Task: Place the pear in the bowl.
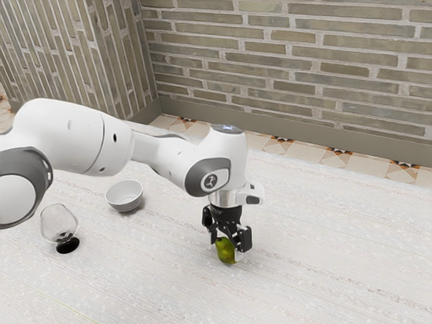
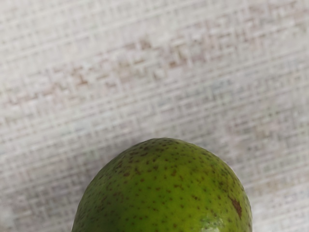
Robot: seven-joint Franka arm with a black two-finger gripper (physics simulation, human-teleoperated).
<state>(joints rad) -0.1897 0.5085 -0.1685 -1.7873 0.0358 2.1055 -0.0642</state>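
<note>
In the exterior view, the pear (image 1: 225,251) is seen low at the tabletop (image 1: 324,270), beneath the end effector (image 1: 227,247) and partly covered by it. Its visible outline is longer than it is broad, and the long axis of that outline is slanted from about 11 o'clock to 5 o'clock, close to the 12-to-6 line. Which way the stem end is pointed cannot be told. In the wrist view, a rounded, green, brown-speckled part of the skin is shown close under the hand, with a darker brown mark on it.

The arm (image 1: 74,138) is brought in from 9 o'clock in the exterior view and carried across toward 3 o'clock, sloping down slightly, until it is bent at the wrist. From there the hand is aimed down toward 6 o'clock, nearly upright, with the end effector set around the pear's upper part. Whether the pear is gripped or merely surrounded cannot be told.

The bowl (image 1: 125,196) is placed well apart from the pear, toward its 10 o'clock, with its mouth facing up. A clear glass (image 1: 59,224) with a dark foot is found near the bowl, toward the bowl's 8 o'clock.
</note>
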